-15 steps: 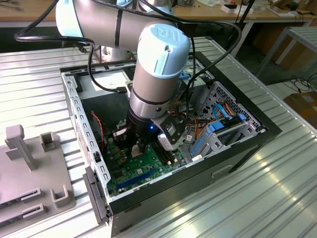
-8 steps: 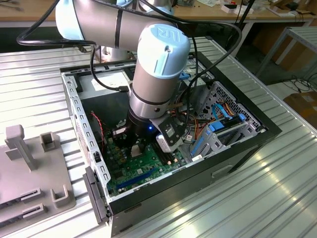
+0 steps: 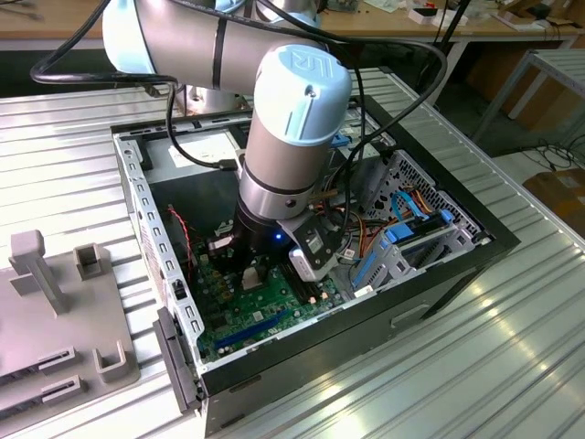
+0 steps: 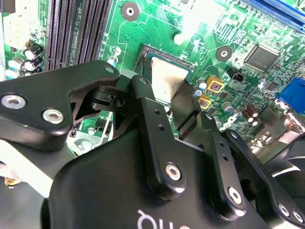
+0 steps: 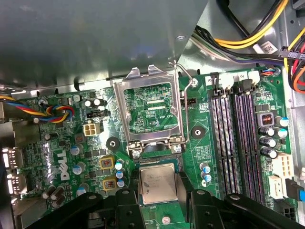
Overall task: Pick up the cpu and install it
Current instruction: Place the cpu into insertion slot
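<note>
Silvery cpu [image 5: 159,183] clenched in claw [image 5: 159,187] at socket [image 5: 158,162]; metal frame [image 5: 149,112] flipped open.

Cpu [image 5: 158,183]: dull silvery-grey metal top, smudged. End effector [image 5: 161,193]: black, smooth, semi-matt. Motherboard [image 5: 200,114]: glossy green lacquer. Socket frame [image 5: 143,77]: bare bright metal. Surface [image 3: 512,366]: ribbed, reflective metal. Arm [image 3: 292,137]: satin silver shell, pale blue plastic-looking caps.
</note>
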Available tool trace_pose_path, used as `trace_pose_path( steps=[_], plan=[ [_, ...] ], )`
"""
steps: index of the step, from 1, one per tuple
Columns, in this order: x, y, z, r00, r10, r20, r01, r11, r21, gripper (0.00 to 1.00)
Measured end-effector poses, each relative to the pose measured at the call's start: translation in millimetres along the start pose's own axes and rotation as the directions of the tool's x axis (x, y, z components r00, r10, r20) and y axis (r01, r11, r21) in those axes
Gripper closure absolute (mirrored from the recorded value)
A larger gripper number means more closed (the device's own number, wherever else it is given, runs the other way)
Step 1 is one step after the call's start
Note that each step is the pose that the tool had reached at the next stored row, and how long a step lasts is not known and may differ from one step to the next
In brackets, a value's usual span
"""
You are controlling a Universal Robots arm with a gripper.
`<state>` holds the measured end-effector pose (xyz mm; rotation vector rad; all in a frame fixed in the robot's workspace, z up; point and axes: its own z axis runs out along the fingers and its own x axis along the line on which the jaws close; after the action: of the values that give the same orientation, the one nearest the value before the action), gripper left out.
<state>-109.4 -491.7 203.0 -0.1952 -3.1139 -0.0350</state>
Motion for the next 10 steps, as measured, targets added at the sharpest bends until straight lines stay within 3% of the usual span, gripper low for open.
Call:
trace_pose_path(
  steps=[10],
  plan=[
    [-1.2, 0.3, 0.0, 0.9993, -0.037, -0.0008, 0.037, 0.9993, 0.0007, 0.56]
  ],
)
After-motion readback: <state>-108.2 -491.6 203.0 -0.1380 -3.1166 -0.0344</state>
